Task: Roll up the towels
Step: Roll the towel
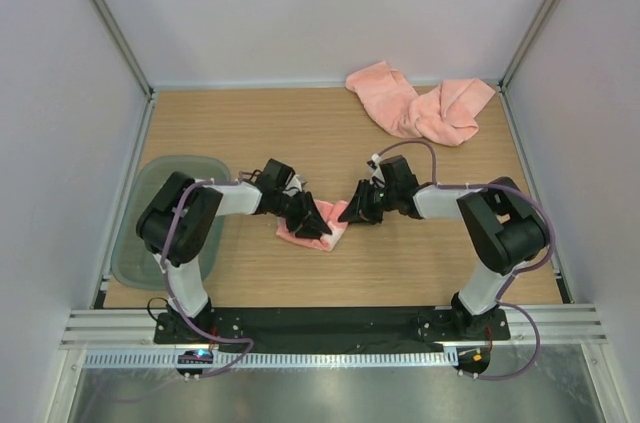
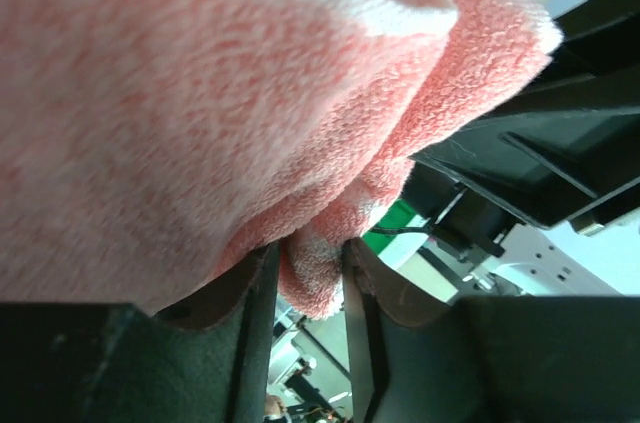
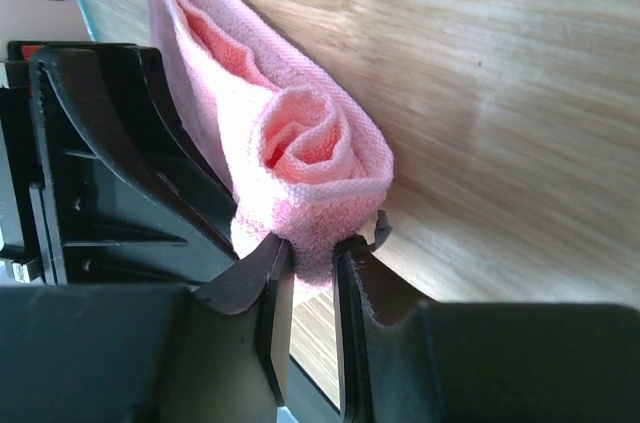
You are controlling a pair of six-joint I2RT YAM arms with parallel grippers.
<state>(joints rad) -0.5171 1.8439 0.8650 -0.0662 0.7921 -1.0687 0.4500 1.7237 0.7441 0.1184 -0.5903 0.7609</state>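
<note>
Tray left; spare towels heaped far-right corner.

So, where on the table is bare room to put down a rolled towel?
Bare wood lies between the tray and the far wall, and right of the right gripper. The middle is crowded: both grippers pinch one towel. Loose towels fill the far right corner.

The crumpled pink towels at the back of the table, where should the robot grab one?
Pinch a raised fold of the crumpled towels, coming straight down from above. They lie in a loose, bunched heap on the table, so the humps stick up, while flat edges give little to grip.
</note>
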